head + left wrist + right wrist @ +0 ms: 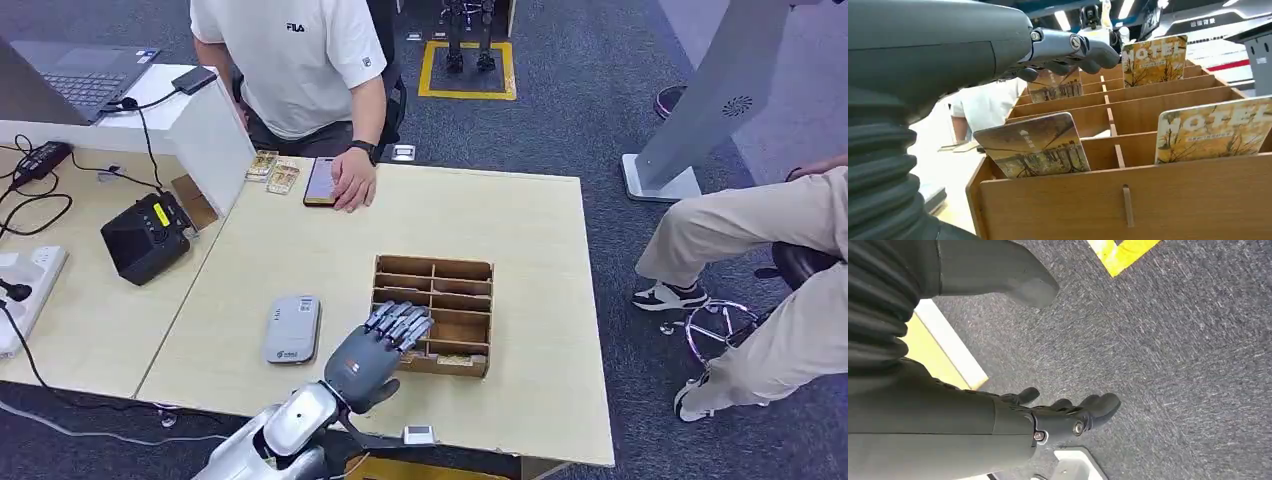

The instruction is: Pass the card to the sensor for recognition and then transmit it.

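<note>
The left hand (378, 352) hovers over the compartmented wooden card rack (434, 315), fingers (1083, 50) extended, holding nothing; best pinch 1 printed hotel card (1050, 85) squarely by its top edge.

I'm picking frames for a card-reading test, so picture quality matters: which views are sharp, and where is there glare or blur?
Head view: even light, sharp on the wooden card rack. Left wrist view: near cards crisp and "HOTEL" legible, ceiling lights blown out, the left robot hand dark against them. Right wrist view: carpet clear, right robot hand in shade.
</note>
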Controlling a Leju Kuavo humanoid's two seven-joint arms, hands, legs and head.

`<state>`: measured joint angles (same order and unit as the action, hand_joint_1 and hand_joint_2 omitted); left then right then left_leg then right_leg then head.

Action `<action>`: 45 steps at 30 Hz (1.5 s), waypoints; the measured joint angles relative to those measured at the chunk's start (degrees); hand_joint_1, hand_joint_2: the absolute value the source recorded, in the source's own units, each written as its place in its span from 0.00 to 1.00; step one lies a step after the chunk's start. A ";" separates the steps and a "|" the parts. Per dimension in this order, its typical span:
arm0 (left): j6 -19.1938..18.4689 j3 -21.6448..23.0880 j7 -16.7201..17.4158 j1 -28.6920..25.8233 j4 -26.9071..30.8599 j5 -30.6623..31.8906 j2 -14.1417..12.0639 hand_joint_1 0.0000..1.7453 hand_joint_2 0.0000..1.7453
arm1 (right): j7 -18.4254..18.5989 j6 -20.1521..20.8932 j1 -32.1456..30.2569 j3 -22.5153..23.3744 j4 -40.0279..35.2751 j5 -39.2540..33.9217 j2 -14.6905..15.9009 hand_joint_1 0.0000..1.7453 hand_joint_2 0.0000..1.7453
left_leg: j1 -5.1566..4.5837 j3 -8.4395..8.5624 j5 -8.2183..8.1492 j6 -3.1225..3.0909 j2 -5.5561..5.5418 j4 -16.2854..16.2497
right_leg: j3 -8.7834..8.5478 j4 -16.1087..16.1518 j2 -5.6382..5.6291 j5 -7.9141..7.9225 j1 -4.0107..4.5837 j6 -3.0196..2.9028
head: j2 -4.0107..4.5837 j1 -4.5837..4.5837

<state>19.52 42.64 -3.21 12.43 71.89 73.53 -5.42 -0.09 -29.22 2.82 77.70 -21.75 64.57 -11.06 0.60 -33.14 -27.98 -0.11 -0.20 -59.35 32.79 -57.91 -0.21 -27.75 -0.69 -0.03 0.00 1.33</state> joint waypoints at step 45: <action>9.39 0.09 6.53 -3.06 -2.45 9.17 3.34 0.00 1.00 | -0.26 1.00 -0.07 1.94 -2.62 2.05 -1.70 0.00 1.00 | 0.00 -0.02 0.00 0.00 -0.01 0.00 | -0.01 0.00 0.01 0.00 0.00 0.00 | 0.00 0.00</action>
<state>28.91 42.73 3.32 9.37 69.44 82.70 -2.08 -0.35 -28.22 2.75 79.64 -24.37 66.62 -12.76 0.60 -33.16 -27.98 -0.11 -0.21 -59.35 32.78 -57.91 -0.20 -27.75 -0.69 -0.03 0.00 1.33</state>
